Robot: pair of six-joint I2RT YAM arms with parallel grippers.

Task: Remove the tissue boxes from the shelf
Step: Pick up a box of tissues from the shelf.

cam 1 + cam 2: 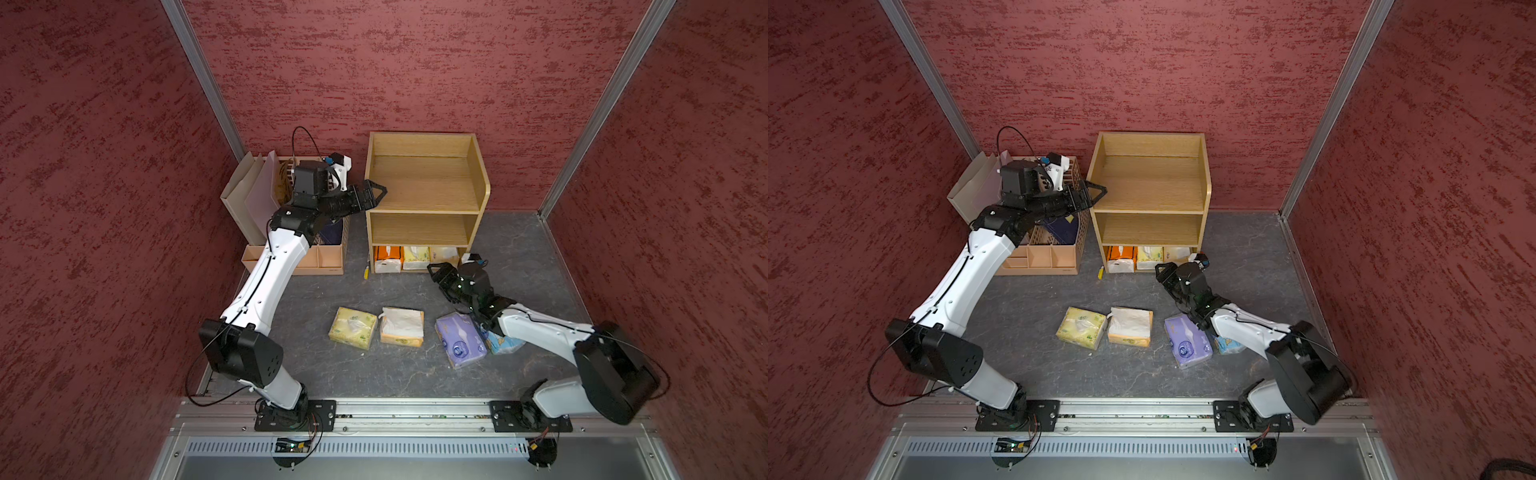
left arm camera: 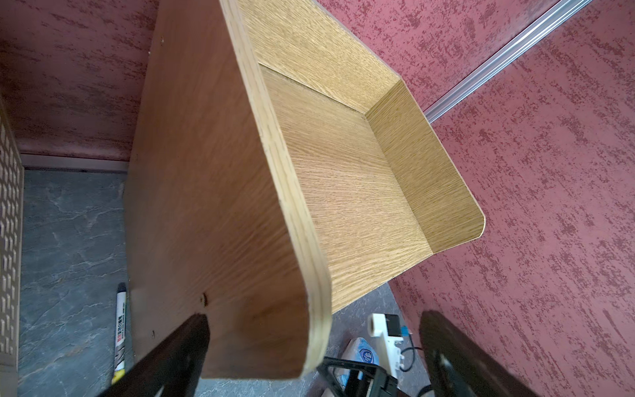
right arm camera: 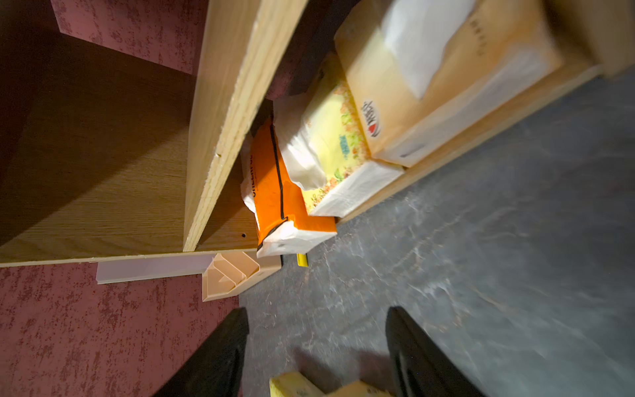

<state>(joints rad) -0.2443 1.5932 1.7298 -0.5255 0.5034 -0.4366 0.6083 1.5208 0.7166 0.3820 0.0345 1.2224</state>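
Nearest the lens: aluminium rail (image 1: 415,409) along the table's front edge, both arm bases bolted to it. Just beyond, on the dark grey marbled table (image 1: 316,374), a row of four tissue packs lying flat: pale yellow pack (image 1: 353,328), tan-orange pack (image 1: 402,328) with white tissue loose on top, purple pack (image 1: 460,340), light blue pack (image 1: 505,344). Pale yellow and tan-orange just beside each other. Purple just beside light blue, the latter partly hidden under the right arm.

Light-wood shelf (image 1: 424,183) upright against the back wall. Three more packs side by side in its bottom tier, ends poking past the front edge: orange pack (image 1: 387,258) with black lines at the left, flower-print yellow pack (image 1: 415,257) in the middle, beige pack (image 1: 444,253) at the right. Orange pressed against yellow in the right wrist view.

Right pincer (image 1: 436,272) low over the table, just in front of the bottom tier near the beige pack, jaws spread and gripping nothing.

Left pincer (image 1: 376,192) raised level with the shelf's top tier, jaws spread, straddling the front corner of the left side panel. Contact with the wood not clear.

Peach file organizer (image 1: 299,259) left of the shelf, navy booklet (image 1: 332,232) standing inside. Yellow-capped marker (image 1: 366,272) on the table beside the shelf's left front corner.
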